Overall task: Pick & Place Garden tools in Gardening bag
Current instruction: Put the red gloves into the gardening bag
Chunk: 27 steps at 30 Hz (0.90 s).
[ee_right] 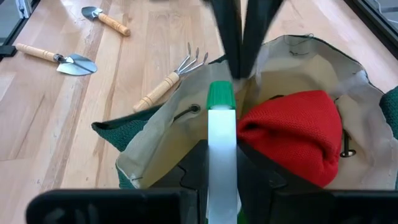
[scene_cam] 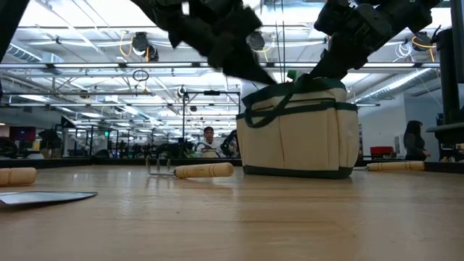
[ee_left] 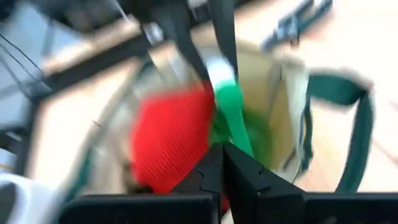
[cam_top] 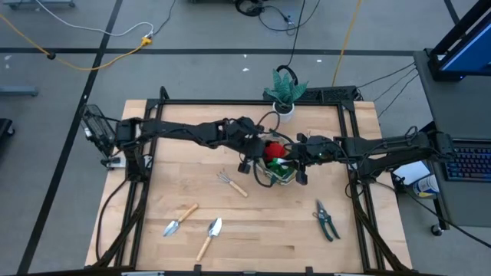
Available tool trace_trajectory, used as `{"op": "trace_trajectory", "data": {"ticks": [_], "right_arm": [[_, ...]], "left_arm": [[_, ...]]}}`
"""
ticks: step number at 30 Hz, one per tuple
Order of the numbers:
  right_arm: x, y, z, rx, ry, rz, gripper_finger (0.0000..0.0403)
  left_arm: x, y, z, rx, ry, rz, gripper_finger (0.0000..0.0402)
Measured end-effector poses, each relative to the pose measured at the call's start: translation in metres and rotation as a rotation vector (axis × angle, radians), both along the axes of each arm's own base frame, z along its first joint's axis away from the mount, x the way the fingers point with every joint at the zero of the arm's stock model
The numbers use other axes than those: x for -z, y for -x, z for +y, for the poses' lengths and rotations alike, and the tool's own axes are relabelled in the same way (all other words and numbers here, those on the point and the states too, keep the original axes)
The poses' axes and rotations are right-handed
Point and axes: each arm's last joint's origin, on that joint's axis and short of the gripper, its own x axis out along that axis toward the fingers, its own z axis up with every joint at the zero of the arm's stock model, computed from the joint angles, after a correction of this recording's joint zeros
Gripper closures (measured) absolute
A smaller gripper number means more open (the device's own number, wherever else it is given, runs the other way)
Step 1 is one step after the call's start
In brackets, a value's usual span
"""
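The tan gardening bag (cam_top: 278,176) stands upright on the table's middle, with a red piece (ee_right: 292,137) lying inside it. My right gripper (ee_right: 222,155) hovers over the bag's opening, shut on a white piece with a green end (ee_right: 221,124). My left gripper (ee_left: 222,152) is shut, coming from the bag's left, its tips at the bag's rim (ee_right: 245,78) next to the green end. The hand rake (cam_top: 232,183), two trowels (cam_top: 180,220) (cam_top: 209,237) and the dark pruning shears (cam_top: 326,221) lie flat on the table. My right gripper pinches the white shaft (ee_right: 221,146) between its two fingers, and the piece lies along the fingers. Its green end (ee_right: 219,96) sticks out ahead of them, over the bag's opening and clear of the table. My left gripper's shut tips are at the bag's rim; I cannot tell whether they hold it.
A green plant in a white pot (cam_top: 285,90) stands at the table's far edge behind the bag. The black frame rails (cam_top: 146,153) run along the table's left and right sides. In the low view a person (scene_cam: 209,139) sits in the room beyond the table.
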Motion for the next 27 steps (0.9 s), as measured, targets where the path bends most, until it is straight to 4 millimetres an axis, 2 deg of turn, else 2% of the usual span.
{"op": "trace_trajectory", "data": {"ticks": [4,7,16,22,27], "right_arm": [[0.0,0.0,0.0,0.0,0.0,0.0,0.0348],[0.0,0.0,0.0,0.0,0.0,0.0,0.0348],[0.0,0.0,0.0,0.001,-0.001,0.0,0.0348],[0.0,0.0,0.0,0.001,-0.001,0.0,0.0348],[0.0,0.0,0.0,0.0,-0.001,-0.001,0.0348]], "left_arm": [[-0.027,0.007,-0.003,-0.05,-0.053,-0.096,0.0394],[-0.026,0.006,-0.001,-0.069,-0.053,-0.098,0.0398],[0.013,-0.018,0.004,-0.069,-0.055,-0.099,0.0389],[0.039,-0.025,0.009,-0.024,0.039,-0.045,0.0398],[0.06,-0.03,0.01,-0.025,0.064,0.001,0.0385]]}}
